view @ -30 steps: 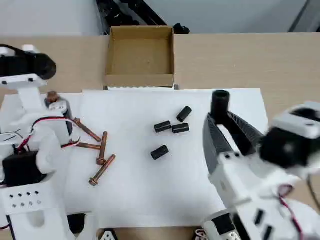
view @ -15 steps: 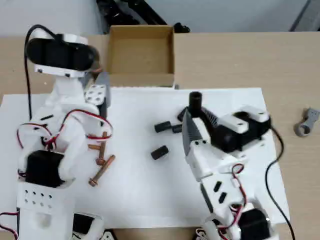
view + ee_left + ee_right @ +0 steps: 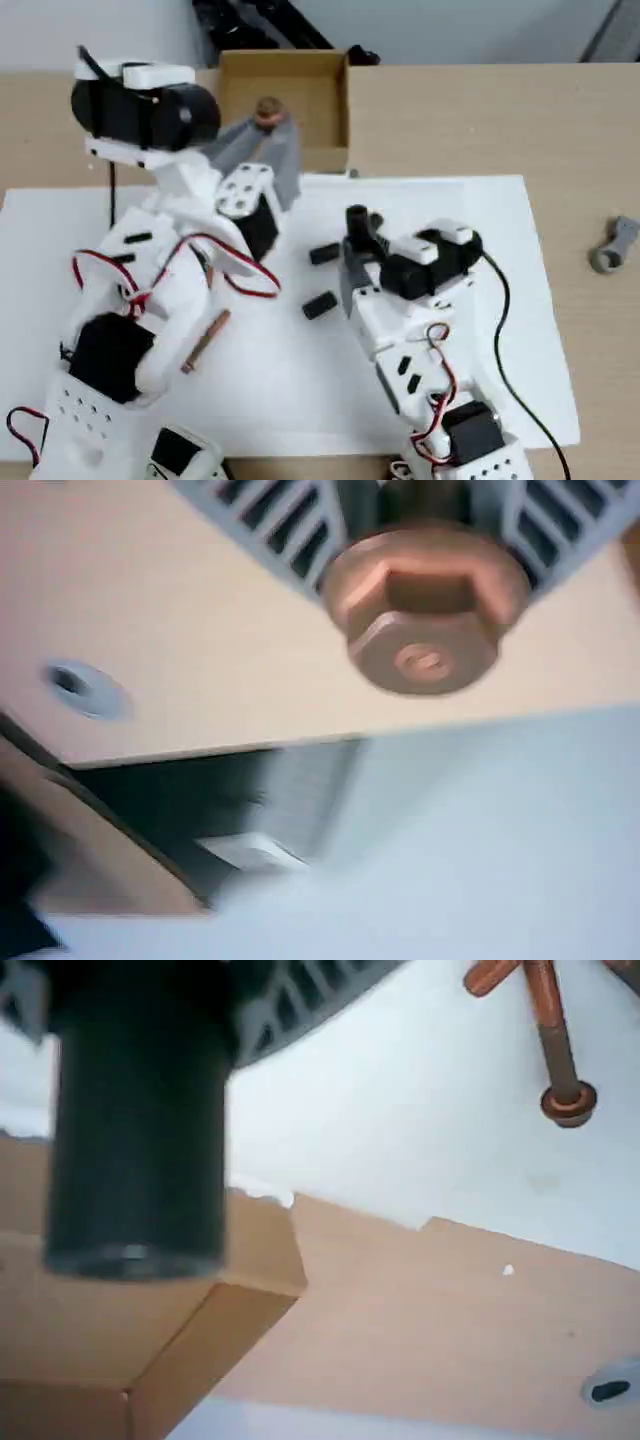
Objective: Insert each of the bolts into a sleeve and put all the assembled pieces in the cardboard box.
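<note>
My left gripper (image 3: 264,128) is shut on a copper bolt (image 3: 266,107), held head-up over the front wall of the cardboard box (image 3: 325,95). In the left wrist view the bolt's hex head (image 3: 424,608) sits between the grey fingers (image 3: 270,525). My right gripper (image 3: 357,238) is shut on a black sleeve (image 3: 356,217), upright above the white mat; the right wrist view has this sleeve (image 3: 136,1130) close up. Two loose sleeves (image 3: 323,254) (image 3: 319,305) lie on the mat beside it. One bolt (image 3: 206,339) lies by the left arm's base.
The white mat (image 3: 480,300) covers the table's middle. A grey metal part (image 3: 612,245) lies on the bare wood at the right. In the right wrist view, loose bolts (image 3: 556,1045) lie on the mat and a cardboard corner (image 3: 150,1350) is near.
The left arm swung from the far left up to the box's front with a bolt in its gripper. The right arm moved left across the mat with the sleeve.
</note>
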Controlling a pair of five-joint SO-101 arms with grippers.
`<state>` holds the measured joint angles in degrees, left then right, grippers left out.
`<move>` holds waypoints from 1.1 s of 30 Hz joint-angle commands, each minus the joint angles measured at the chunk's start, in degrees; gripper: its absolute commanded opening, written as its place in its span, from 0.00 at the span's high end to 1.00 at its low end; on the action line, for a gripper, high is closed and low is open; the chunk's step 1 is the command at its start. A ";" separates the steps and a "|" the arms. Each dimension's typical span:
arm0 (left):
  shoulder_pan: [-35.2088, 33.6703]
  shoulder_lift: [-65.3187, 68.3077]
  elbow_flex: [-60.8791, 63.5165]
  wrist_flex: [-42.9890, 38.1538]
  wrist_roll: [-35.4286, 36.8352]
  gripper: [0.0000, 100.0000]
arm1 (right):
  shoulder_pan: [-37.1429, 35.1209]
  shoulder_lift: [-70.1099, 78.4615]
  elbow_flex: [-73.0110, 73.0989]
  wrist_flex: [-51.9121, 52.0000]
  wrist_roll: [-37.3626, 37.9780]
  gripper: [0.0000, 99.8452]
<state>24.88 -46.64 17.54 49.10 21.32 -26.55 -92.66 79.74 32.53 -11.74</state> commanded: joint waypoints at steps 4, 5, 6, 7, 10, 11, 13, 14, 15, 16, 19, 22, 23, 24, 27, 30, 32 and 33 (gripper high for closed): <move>6.33 -0.53 -3.03 -1.85 0.62 0.99 | -0.57 -0.57 1.49 -3.12 0.53 1.00; 7.21 0.18 -3.12 -1.85 0.62 0.99 | -0.57 -0.84 1.58 -3.12 0.53 1.00; 7.74 1.32 -3.30 -1.85 0.62 0.99 | -0.66 -0.84 1.58 -3.12 0.53 1.00; 8.18 2.37 -3.38 -1.93 0.62 0.99 | -0.66 -1.01 1.58 -3.12 0.53 1.00; 8.35 5.98 -3.30 -3.78 0.53 0.99 | -0.75 -1.01 1.58 -3.12 0.44 1.00; 8.26 7.30 -3.30 -4.92 0.53 0.99 | -0.84 -1.01 1.58 -3.12 0.44 1.00; 8.18 9.58 -3.38 -6.86 0.44 0.99 | -1.71 -1.10 1.58 -3.12 0.44 1.00; 8.18 10.64 -3.38 -7.38 -0.18 0.99 | -2.51 -1.10 1.58 -3.12 0.44 1.00; 8.26 11.69 -3.38 -7.56 -0.88 0.99 | -3.21 -1.10 1.58 -3.12 0.44 1.00; 8.35 12.48 -3.38 -7.65 -1.41 0.99 | -3.82 -1.10 1.49 -3.21 0.44 1.00; 8.00 13.89 -3.38 -7.65 -1.41 0.99 | -4.35 -1.10 1.49 -4.88 0.44 1.00; 7.91 13.98 -3.47 -6.68 -1.23 0.99 | -4.18 -1.10 1.58 -6.90 0.44 1.00; 7.91 13.98 -3.65 -6.15 -1.23 0.99 | -4.09 -1.10 1.58 -7.34 0.44 1.00; 7.91 13.98 -4.35 -5.10 -1.14 0.99 | -4.09 -1.10 1.67 -7.78 0.44 1.00; 5.54 13.36 -8.40 -2.46 -0.35 0.99 | -4.00 -1.10 1.76 -8.40 0.35 1.00; 2.46 12.66 -13.14 -0.09 2.46 0.99 | -4.00 -1.10 2.11 -9.54 0.35 1.00; 2.20 12.66 -14.29 1.85 2.55 0.99 | -4.00 -1.10 2.73 -10.95 0.35 1.00; 2.20 12.66 -14.29 2.29 2.64 0.99 | -4.00 -1.10 3.16 -11.74 0.35 1.00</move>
<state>27.43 -32.75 7.16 50.33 23.16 -30.24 -92.66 83.08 23.38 -11.74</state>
